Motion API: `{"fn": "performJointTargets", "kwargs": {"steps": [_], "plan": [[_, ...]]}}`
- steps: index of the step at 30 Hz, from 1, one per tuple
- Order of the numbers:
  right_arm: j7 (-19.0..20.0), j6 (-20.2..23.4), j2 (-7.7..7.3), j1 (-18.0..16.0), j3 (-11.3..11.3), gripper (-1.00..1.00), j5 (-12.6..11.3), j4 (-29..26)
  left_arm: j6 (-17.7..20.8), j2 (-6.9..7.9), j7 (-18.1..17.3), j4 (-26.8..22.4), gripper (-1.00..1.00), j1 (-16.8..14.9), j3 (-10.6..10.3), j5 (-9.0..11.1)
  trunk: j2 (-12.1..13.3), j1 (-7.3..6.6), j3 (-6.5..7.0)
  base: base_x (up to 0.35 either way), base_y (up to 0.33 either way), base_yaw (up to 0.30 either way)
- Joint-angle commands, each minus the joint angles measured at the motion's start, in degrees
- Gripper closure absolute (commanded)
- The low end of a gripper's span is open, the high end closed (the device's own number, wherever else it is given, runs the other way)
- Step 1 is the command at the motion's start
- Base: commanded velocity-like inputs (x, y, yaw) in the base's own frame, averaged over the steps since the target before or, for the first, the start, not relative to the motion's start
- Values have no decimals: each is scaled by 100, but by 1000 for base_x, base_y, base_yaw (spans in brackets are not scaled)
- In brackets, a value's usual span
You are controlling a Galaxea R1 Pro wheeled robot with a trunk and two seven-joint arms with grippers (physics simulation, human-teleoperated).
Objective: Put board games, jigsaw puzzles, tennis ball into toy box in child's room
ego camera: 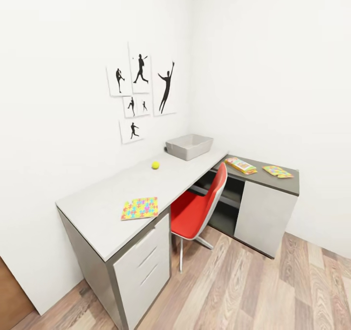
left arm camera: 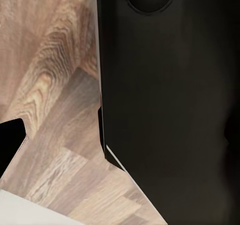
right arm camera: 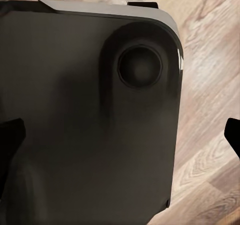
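Toy box: I see the toy box (ego camera: pixel 189 146) at the far end of the long light-grey top, close to the wall corner. It is a shallow pale-grey bin with sloping sides, and from my angle I can't make out anything inside it.
Tennis ball: the tennis ball (ego camera: pixel 155 165), small and yellow-green, sits on the bare top a little nearer to me than the bin, apart from it.
Near puzzle: one jigsaw puzzle (ego camera: pixel 140 208) lies flat near the desk's front edge above the drawers, a thin square of yellow, pink, blue and green pieces.
Far puzzle: the second jigsaw sheet (ego camera: pixel 277 172) lies flat on the dark-grey section, towards its outer end.
Board game: a colourful board game box (ego camera: pixel 241 165) rests on the dark-grey top, well apart from that second sheet.
Table: the table (ego camera: pixel 97 204) is L-shaped, with white drawers at the near end and a white door under the dark section.
Chair: a red chair (ego camera: pixel 201 207) on thin metal legs stands tucked into the inner corner of the L.
Room: white walls, black sports silhouette prints (ego camera: pixel 141 94) above the desk, wood-plank floor (ego camera: pixel 253 291).
Left gripper: its wrist view gives me a dark robot panel (left arm camera: pixel 170 105) over the planks; I can't tell how the fingers stand.
Right gripper: two dark finger tips (right arm camera: pixel 11 135) sit at opposite edges, spread wide over a rounded black housing (right arm camera: pixel 90 115).
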Motion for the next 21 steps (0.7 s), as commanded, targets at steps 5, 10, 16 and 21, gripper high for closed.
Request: {"fn": "performJointTargets", "kwargs": {"steps": [5, 10, 16, 21], "plan": [[3, -6, 1, -3, 4, -100, 0, 2, -3, 0, 4, -2, -100, 0, -2, -6, -2, 0, -4, 0, 0, -285], [7, -7, 1, -3, 5, -100, -6, 2, -3, -1, 4, -3, -100, 0, -3, -7, -2, 0, -4, 0, 0, -286], [9, -7, 1, -3, 5, -100, -9, 2, -3, -4, 4, -3, -100, -5, -4, -7, -2, 0, -4, 0, 0, -286], [10, -8, 1, -3, 6, -100, -11, 2, -3, -7, 4, -3, -100, -18, -5, -8, -2, 0, -4, 0, 0, -287]]}}
